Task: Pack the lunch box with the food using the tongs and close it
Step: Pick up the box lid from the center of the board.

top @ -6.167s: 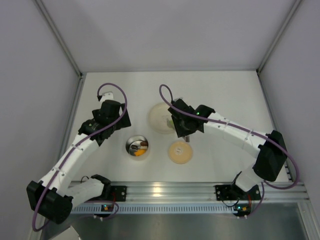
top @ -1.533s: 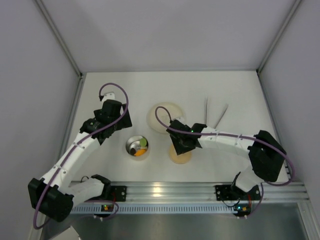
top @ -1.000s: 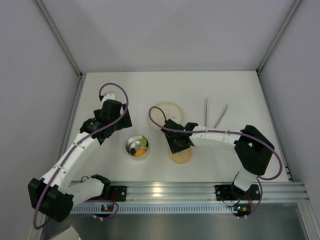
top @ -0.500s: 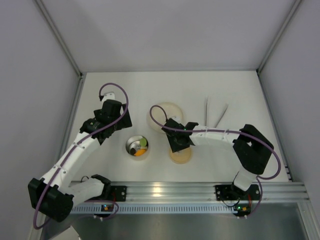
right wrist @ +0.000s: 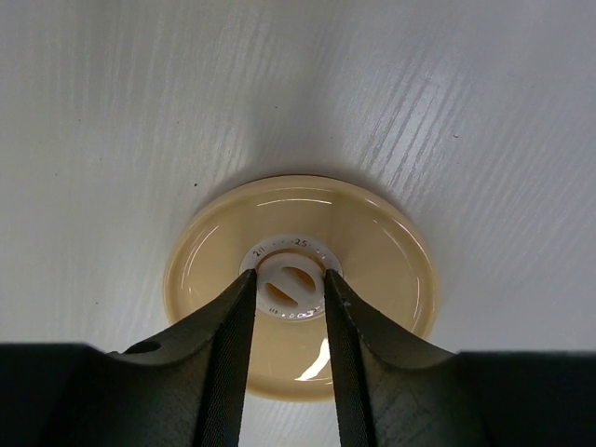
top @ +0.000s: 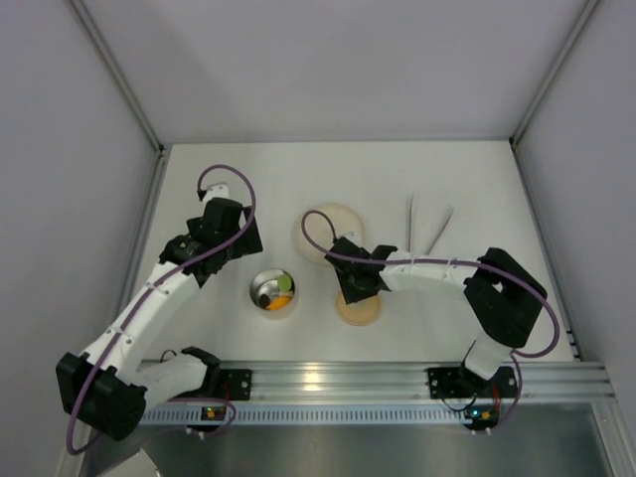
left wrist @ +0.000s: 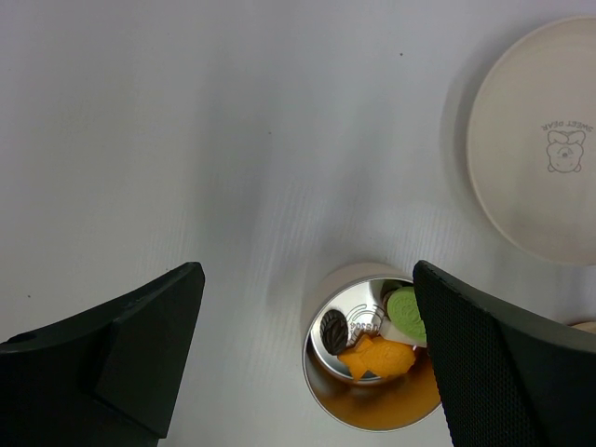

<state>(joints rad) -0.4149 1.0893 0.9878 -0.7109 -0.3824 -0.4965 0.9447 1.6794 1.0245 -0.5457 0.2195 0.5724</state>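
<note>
Right wrist: lid step. The right end effector point(right wrist: 287, 281) straddles the lid point(right wrist: 377, 250) at its knob point(right wrist: 284, 293), can't tell if clamped; left end effector point(left wrist: 305, 268) gapes empty. Next, lift it onto the lunch box point(left wrist: 310, 361).

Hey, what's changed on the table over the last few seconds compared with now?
The right gripper left the plate and set down the tongs, which now lie at the far right. It then dropped over the lid. Its jaws flank the lid's knob; grip unclear. The open left gripper, the lunch box and the lid stayed put.
</note>
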